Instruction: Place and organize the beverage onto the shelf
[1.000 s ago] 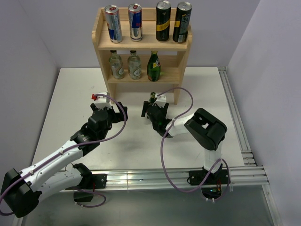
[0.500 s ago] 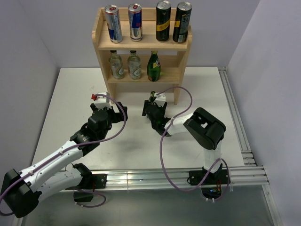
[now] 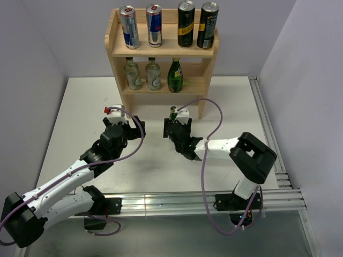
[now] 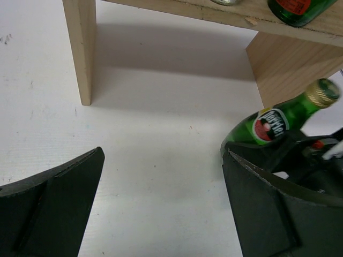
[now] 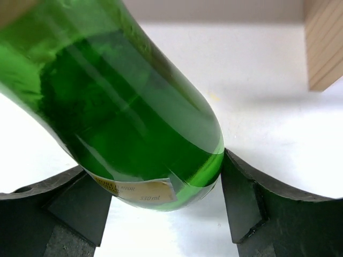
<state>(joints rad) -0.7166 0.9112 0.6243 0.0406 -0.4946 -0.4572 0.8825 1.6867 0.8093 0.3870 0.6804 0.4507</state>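
Green bottle [image 5: 134, 107], far end off-frame

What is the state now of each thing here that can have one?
left gripper: open, holding nothing.
right gripper: shut on the green bottle.
green bottle: capped, tilted, gripped by the right gripper.
four cans: upright on the shelf's upper board.
three bottles: upright on the lower board.

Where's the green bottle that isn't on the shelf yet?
Top view, centre: the green bottle is clamped in the right gripper, just in front of the shelf, near its right leg.
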